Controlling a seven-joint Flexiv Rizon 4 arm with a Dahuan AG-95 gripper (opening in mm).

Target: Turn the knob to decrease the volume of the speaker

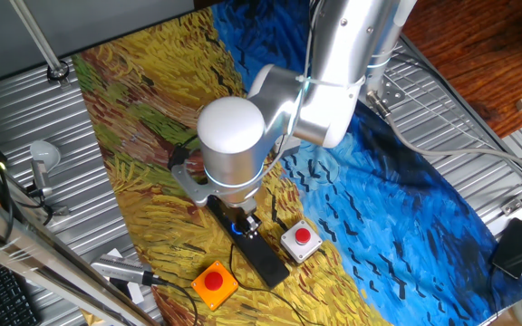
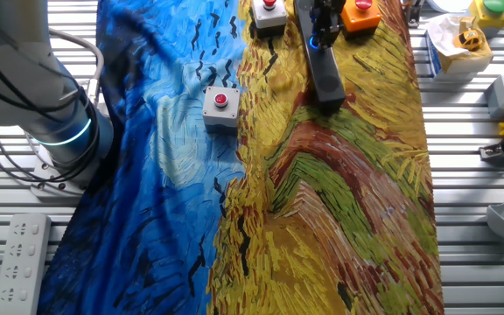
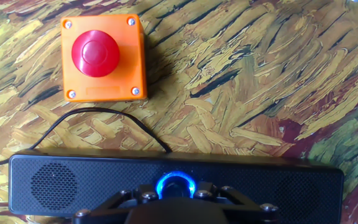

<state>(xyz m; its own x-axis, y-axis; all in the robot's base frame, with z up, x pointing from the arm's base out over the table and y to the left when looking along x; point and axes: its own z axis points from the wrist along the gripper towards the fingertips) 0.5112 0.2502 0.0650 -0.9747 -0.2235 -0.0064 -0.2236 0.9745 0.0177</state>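
The speaker [image 3: 55, 183] is a long flat black bar lying on the painted cloth; it also shows in one fixed view [image 1: 268, 261] and in the other fixed view [image 2: 325, 74]. The knob [image 3: 176, 185] near its middle glows with a blue ring, seen too in the fixed views [image 1: 236, 228] [image 2: 311, 41]. My gripper [image 3: 176, 198] comes straight down on the knob, its jaws close on either side of it and covering its lower half. The arm hides most of the gripper [image 1: 243, 220] in one fixed view.
An orange box with a red push button [image 3: 102, 58] [image 1: 215, 283] sits beside the speaker. A white button box [image 1: 300, 240] stands on its other side. A grey button box [image 2: 220, 104] sits further along the cloth. A thin black cable [image 3: 104, 115] runs along the speaker.
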